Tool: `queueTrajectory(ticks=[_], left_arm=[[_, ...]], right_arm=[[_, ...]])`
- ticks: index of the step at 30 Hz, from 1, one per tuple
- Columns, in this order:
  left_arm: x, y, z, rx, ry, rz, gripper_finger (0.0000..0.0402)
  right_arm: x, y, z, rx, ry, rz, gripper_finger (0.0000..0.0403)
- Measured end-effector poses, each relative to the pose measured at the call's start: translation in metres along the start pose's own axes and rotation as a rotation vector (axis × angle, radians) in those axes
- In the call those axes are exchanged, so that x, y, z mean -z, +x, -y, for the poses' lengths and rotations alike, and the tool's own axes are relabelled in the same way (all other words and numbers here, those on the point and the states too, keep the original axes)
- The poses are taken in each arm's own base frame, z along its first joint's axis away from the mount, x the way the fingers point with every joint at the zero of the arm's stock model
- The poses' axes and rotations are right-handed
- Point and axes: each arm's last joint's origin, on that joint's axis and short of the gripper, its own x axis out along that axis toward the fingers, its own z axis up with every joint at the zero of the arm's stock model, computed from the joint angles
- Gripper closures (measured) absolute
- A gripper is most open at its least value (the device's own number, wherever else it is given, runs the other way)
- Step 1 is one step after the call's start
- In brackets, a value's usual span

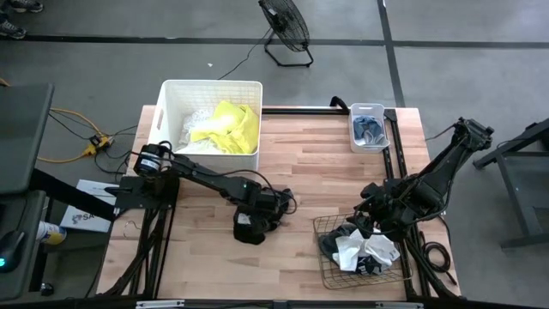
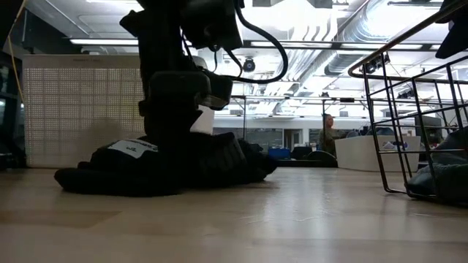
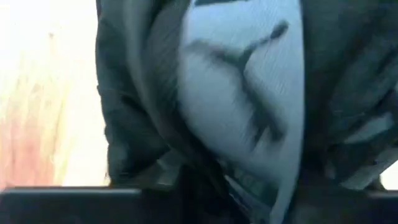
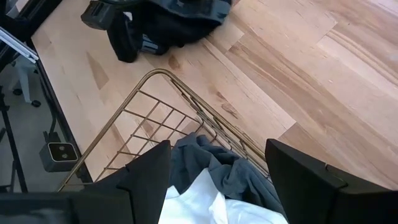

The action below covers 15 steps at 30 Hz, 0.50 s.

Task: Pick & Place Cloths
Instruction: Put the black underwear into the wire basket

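Black cloth: pick-up under way, bench middle
Left gripper [image 1: 276, 206] down on black cloth [image 1: 250, 227], finger state untellable; right gripper [image 4: 217, 180] spread over wire basket [image 1: 328, 257]; next: lift, carry to tub [image 1: 171, 94].

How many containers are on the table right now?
3: the big white tub at the back left holding the yellow cloth, the small white bin at the back right, and the wire basket at the front right. None looks hidden.

Left gripper [image 1: 257, 215] on black cloth [image 1: 250, 229]
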Motion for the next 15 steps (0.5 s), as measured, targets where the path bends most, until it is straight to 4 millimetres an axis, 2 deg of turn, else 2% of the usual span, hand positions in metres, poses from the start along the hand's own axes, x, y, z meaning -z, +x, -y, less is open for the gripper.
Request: queueTrajectory(ticks=[5,11,15], left_arm=[[0.001,0.001,0.001,0.025,0.0,-0.02,0.038],[0.0,-0.002,0.002,0.053,0.003,-0.035,0.0391],[-0.011,-0.015,0.011,0.105,0.04,-0.006,0.0393]], right_arm=[[0.0,0.0,0.0,0.002,-0.001,0.0,0.0152],[0.0,0.0,0.002,0.015,-0.009,-0.004,0.0152],[0.0,0.0,0.002,0.015,-0.009,-0.005,0.0152]])
